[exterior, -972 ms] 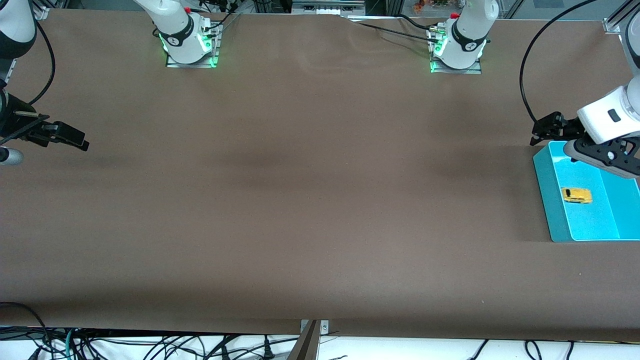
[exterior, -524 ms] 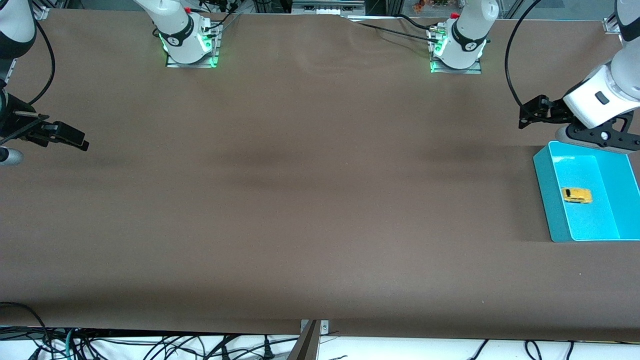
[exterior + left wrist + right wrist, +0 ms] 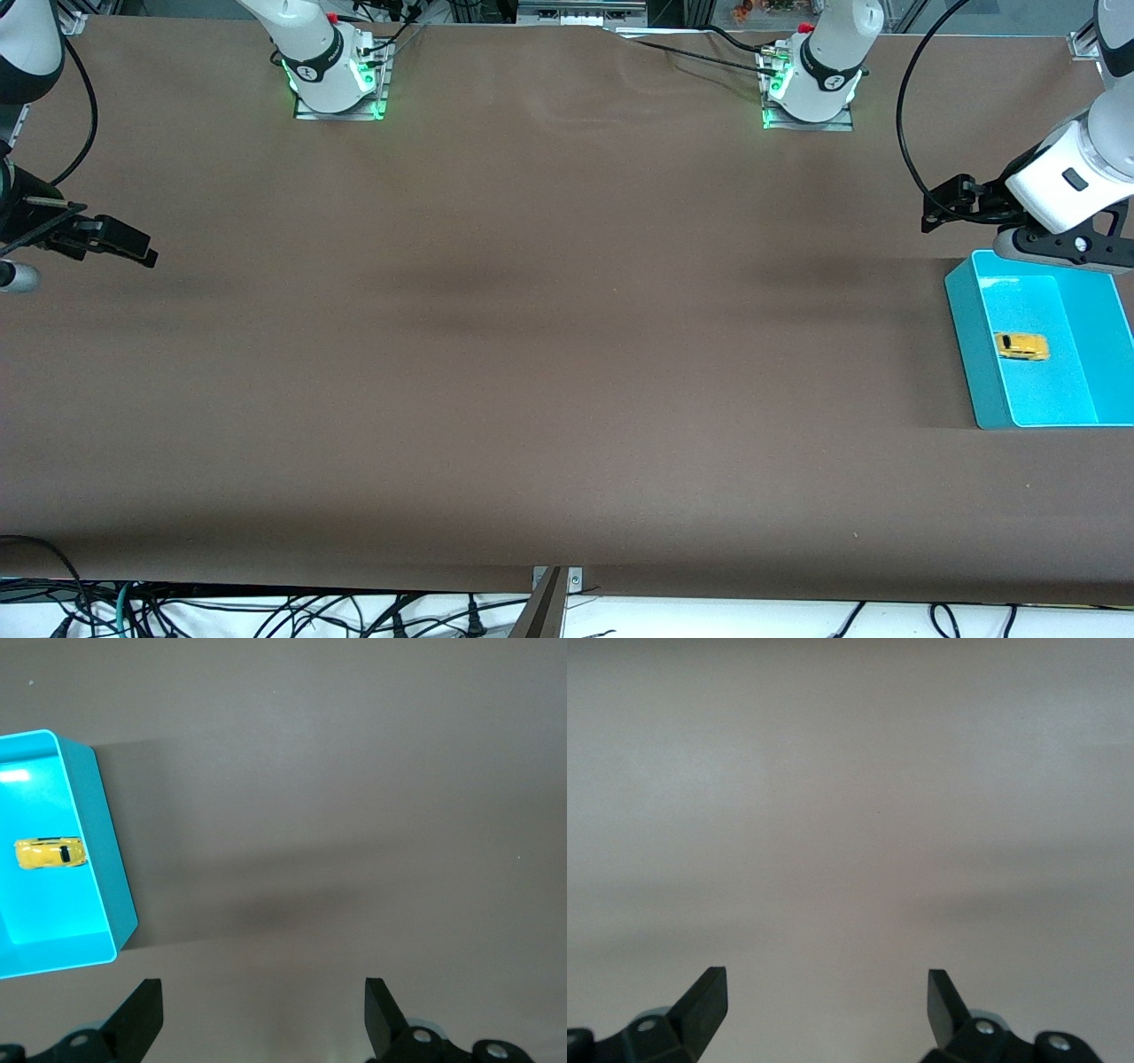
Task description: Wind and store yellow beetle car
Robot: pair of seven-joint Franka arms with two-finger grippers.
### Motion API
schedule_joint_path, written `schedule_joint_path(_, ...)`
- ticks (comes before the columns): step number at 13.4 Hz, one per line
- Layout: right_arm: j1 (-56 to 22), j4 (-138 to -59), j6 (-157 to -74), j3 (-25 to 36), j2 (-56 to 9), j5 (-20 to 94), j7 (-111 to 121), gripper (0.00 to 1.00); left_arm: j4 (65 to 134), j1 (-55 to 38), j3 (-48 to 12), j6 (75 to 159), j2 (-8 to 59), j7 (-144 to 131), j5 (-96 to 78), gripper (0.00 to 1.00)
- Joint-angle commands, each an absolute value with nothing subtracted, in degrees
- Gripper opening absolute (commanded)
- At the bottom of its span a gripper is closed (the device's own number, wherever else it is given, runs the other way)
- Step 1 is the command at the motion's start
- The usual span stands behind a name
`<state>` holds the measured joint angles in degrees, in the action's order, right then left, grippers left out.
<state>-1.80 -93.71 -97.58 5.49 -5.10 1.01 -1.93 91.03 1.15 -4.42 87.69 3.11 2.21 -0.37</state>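
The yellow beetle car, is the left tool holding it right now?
No, the yellow beetle car lies on the floor of the blue bin, while the open left tool hangs over bare table beside it.

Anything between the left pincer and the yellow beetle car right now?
Nothing visible. The yellow beetle car lies uncovered in the open-topped turquoise bin. The left pincer is open, over bare table beside the bin's rim; only the bin wall lies between them. The right pincer waits, open, at its own end.

- We note the small bright yellow rounded toy car (image 3: 1021, 346), windows dark.
- We see the plain turquoise plastic bin (image 3: 974, 354).
- Matte brown table covering (image 3: 532, 354), unpatterned.
- Both black-fingered grippers, white arm housings.
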Motion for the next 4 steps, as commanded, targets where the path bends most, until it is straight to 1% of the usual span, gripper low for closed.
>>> schedule_joint_path(1,-1.8,-92.7,-96.5,5.4,-5.0,1.8,-1.8,1.0,90.8,1.1,-4.0,87.7,2.2,-3.3,-2.1,1.0)
schedule_joint_path(4,-1.8,-92.7,-96.5,5.4,-5.0,1.8,-1.9,1.0,90.2,1.2,-4.1,87.7,2.9,-2.5,-2.0,1.0)
